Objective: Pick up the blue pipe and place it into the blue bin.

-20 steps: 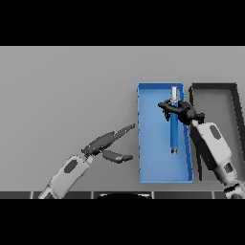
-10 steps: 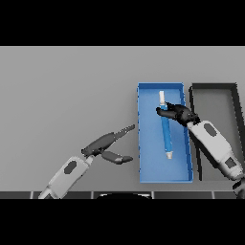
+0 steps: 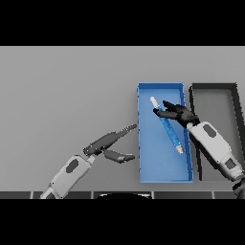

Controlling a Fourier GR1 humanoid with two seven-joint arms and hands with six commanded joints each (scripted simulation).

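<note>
Landmark: blue bin (image 3: 142, 139), open-topped, on the grey table (image 3: 62, 91).

Blue pipe (image 3: 167, 127) lies inside the bin on its floor, running diagonally from the far-left part of the bin toward the near-right wall. Pale tip at the far end, second pale end near the right wall. It appears to rest flat and free.

Right hand (image 3: 176, 114) sits over the far-right part of the bin, just beside the pipe's upper half. Fingers are spread and fairly straight, pointing toward the bin's left wall; they do not wrap the pipe. Whether a fingertip touches it cannot be told.

Left hand (image 3: 108, 145) is outside the bin, just off its left wall, fingers straight and relaxed, thumb apart, holding nothing. Idle.

A dark bin (image 3: 234, 103) stands just beyond the blue bin's right wall; not involved.

Judgement: placement looks done, the step in hand is the release. Next move calls for lifting the right hand up and clear of the bin without brushing the pipe or the right wall.
</note>
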